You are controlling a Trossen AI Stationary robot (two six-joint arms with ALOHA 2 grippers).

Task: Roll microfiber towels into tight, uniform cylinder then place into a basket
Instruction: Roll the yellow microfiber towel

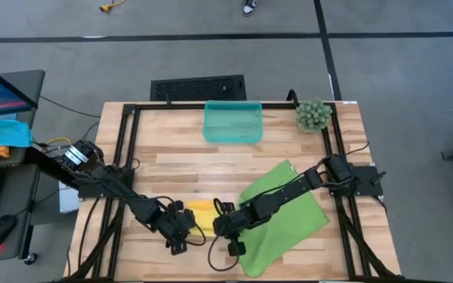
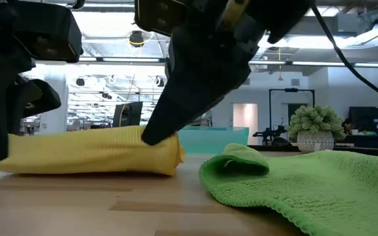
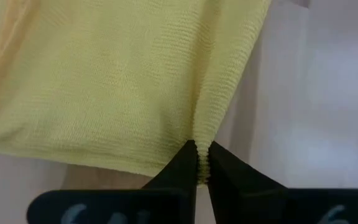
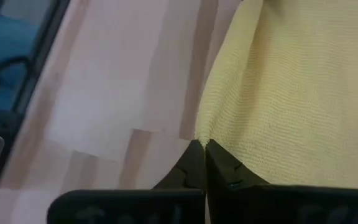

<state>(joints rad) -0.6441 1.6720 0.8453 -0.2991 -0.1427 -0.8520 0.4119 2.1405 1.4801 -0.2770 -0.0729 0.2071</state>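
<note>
Yellow towel [image 1: 201,209] lies folded on the wooden table [image 1: 171,149] near its front edge, between my two grippers. My left gripper [image 3: 199,163] pinches a fold of the yellow cloth at one end of the towel, fingers closed on it. My right gripper [image 4: 202,155] is clamped on the cloth's edge at the other end. Green towel [image 1: 289,216] lies spread flat just beside the yellow one, under my right arm, one corner folded over. Teal basket [image 1: 232,122] sits at the table's back edge, well apart, with no towel inside. Small potted plant [image 1: 314,115] stands beside the basket.
</note>
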